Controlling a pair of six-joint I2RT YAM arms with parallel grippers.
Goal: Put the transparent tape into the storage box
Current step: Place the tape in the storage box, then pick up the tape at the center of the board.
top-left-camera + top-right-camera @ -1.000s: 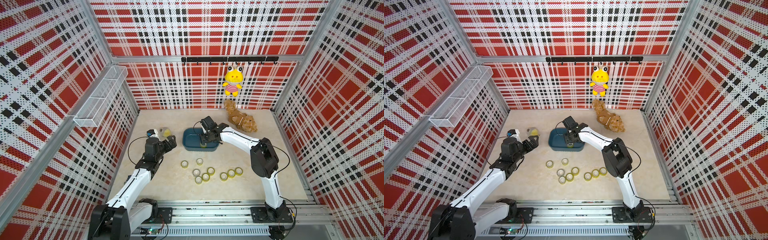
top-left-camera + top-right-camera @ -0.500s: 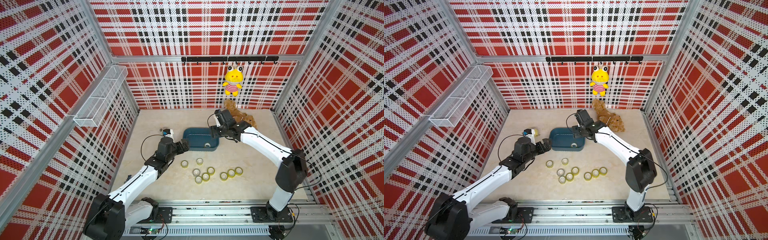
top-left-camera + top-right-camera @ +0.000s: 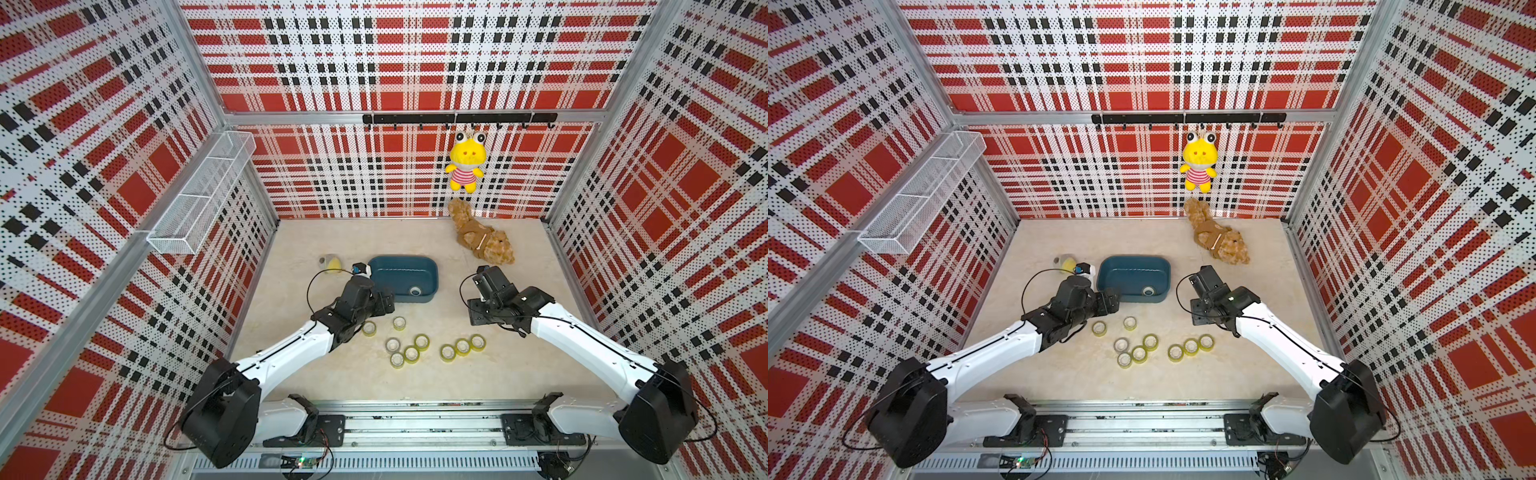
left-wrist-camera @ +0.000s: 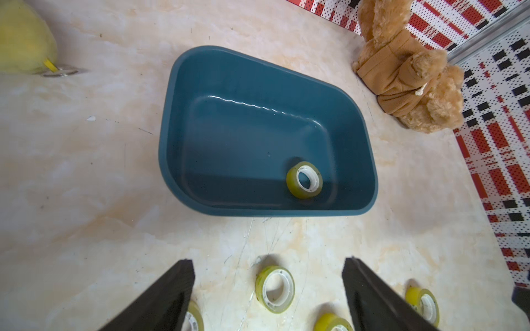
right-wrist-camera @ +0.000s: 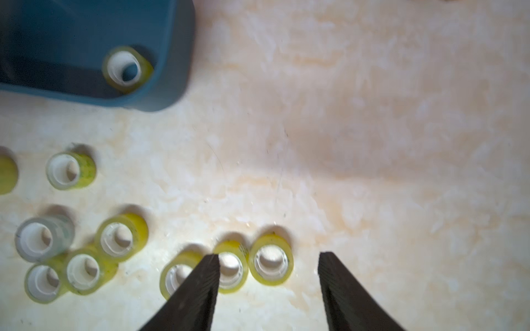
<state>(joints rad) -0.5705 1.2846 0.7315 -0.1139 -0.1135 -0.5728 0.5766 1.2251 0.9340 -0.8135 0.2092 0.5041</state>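
Tape roll in storage box; left hand and right hand both spread, empty
Both top views: the storage box rests on the surface, the tape roll in its corner nearest the right arm; nine loose tape rolls lie in front of the box; the left hand is just beside the box's near left corner, the right hand above the group's right end. Left wrist view: left hand set wide, gripping nothing, one loose roll below its gap. Right wrist view, blurred: right hand partly apart, gripping nothing, the end roll of a three-roll row below its gap
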